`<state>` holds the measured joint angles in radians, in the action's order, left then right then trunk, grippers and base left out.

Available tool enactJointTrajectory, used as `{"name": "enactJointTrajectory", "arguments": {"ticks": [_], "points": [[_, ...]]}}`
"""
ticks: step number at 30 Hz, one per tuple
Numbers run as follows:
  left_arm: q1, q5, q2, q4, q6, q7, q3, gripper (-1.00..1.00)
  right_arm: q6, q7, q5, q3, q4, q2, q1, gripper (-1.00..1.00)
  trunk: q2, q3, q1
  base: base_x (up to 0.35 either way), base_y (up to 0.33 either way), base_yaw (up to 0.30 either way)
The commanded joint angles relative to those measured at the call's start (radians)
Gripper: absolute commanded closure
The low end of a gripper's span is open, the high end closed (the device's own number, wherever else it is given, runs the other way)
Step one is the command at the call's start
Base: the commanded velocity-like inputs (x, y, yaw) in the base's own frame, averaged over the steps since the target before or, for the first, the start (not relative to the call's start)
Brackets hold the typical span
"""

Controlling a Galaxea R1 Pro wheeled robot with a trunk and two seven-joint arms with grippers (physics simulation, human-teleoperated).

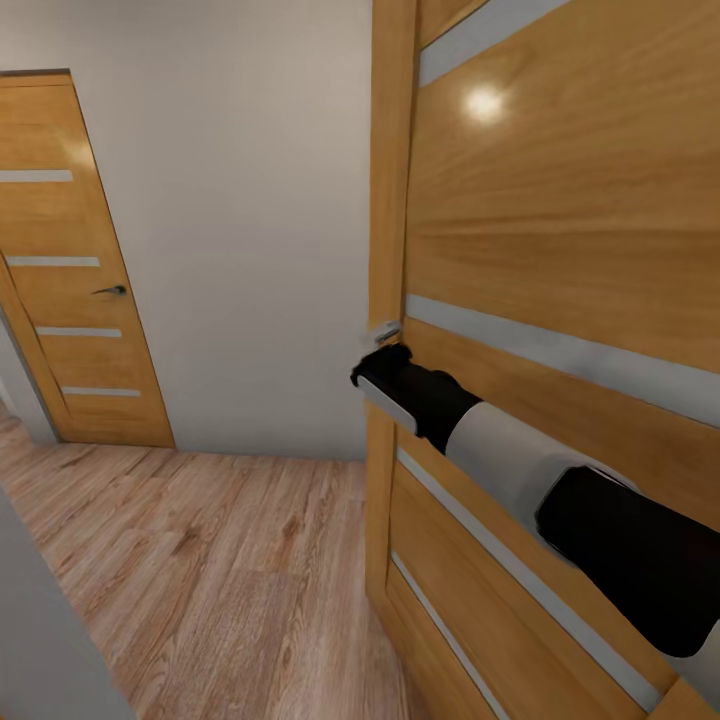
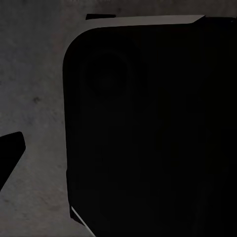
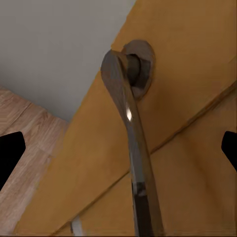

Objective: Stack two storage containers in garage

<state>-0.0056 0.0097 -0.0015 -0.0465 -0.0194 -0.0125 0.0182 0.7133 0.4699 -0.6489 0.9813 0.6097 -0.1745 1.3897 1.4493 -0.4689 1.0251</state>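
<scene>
Head view: the right arm reaches out to a honey-coloured wooden door with pale horizontal slats (image 1: 560, 250), its right gripper (image 1: 378, 362) up at the curved dark metal lever handle (image 3: 131, 143). No orange bin is anywhere I can see, so the carrying looks barely begun (this is a doorway to get through first). The fingertips (image 3: 11, 155) stand wide apart either side of the lever, gripping nothing. The left gripper I cannot judge.
</scene>
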Motion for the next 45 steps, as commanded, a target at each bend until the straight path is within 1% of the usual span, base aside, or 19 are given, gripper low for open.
{"name": "enactJointTrajectory", "arguments": {"ticks": [1, 8, 17, 30, 34, 45], "points": [[-0.001, 0.001, 0.000, 0.000, -0.002, -0.001, 0.002, -1.00, -0.004, 0.009, -0.009, 0.004, -0.028, 0.000, 0.002, -1.00, 0.001, -0.001, 0.000, 0.000, 0.000, 0.000], [-0.001, 0.001, 0.000, 0.000, -0.002, -0.001, 0.002, -1.00, -0.059, 0.009, -0.009, 0.002, -0.140, 0.000, 0.002, -1.00, 0.001, -0.001, 0.000, 0.000, 0.000, 0.000], [-0.001, 0.001, 0.000, 0.000, -0.002, -0.001, 0.002, -1.00, -0.077, 0.009, -0.008, -0.005, -0.207, 0.000, 0.004, -1.00, 0.001, -0.001, 0.000, 0.000, 0.000, 0.000], [-0.001, 0.001, 0.000, 0.000, -0.002, -0.001, 0.002, -1.00, -0.089, 0.009, -0.008, -0.009, -0.245, 0.000, 0.017, -1.00, 0.001, -0.001, 0.000, 0.000, 0.000, 0.000], [-0.001, 0.001, 0.000, 0.000, -0.002, -0.001, 0.002, -1.00, -0.095, 0.009, -0.010, -0.012, -0.297, 0.000, 0.048, -1.00, 0.001, -0.001, 0.000, 0.000, 0.000, 0.000], [-0.001, 0.001, 0.000, 0.000, -0.002, -0.001, 0.002, -1.00, -0.113, 0.009, -0.011, -0.015, -0.348, 0.000, 0.069, -1.00, 0.001, -0.001, 0.000, 0.000, 0.000, 0.000]]}}
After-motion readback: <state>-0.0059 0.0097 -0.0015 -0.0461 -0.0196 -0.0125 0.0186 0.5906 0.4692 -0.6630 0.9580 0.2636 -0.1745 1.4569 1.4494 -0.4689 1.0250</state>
